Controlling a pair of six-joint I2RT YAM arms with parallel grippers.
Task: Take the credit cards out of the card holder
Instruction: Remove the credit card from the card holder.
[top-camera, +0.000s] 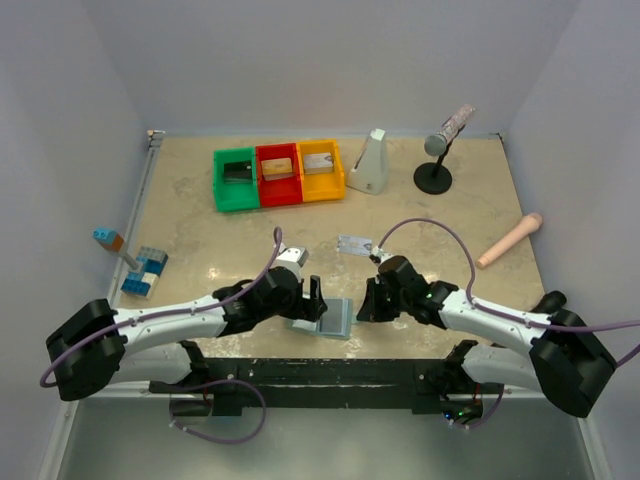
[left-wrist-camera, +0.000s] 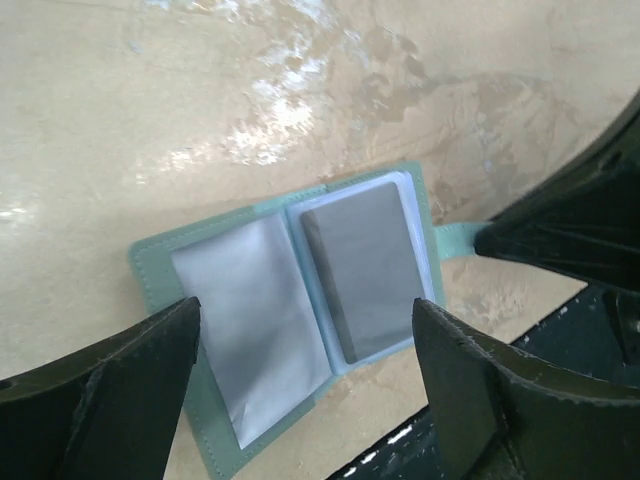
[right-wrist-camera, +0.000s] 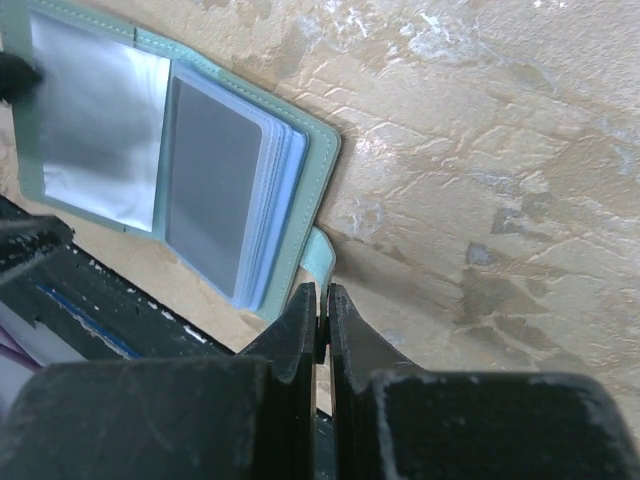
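The fingers (left-wrist-camera: 110, 400) of my left gripper (top-camera: 308, 297) stand wide apart over the small grey-green bifold card holder (left-wrist-camera: 150, 265) and grip nothing. The card holder lies open flat on the beige table (top-camera: 200, 240), at its near edge between the two arms. A thin grey card (left-wrist-camera: 365, 265) sits in its right-hand clear sleeve. My right gripper (top-camera: 368, 300) has its fingers (right-wrist-camera: 300, 330) pressed together at the holder's snap tab (right-wrist-camera: 320, 255), apparently pinching it. A silver-grey rectangular card (top-camera: 355, 245) lies further back on the table.
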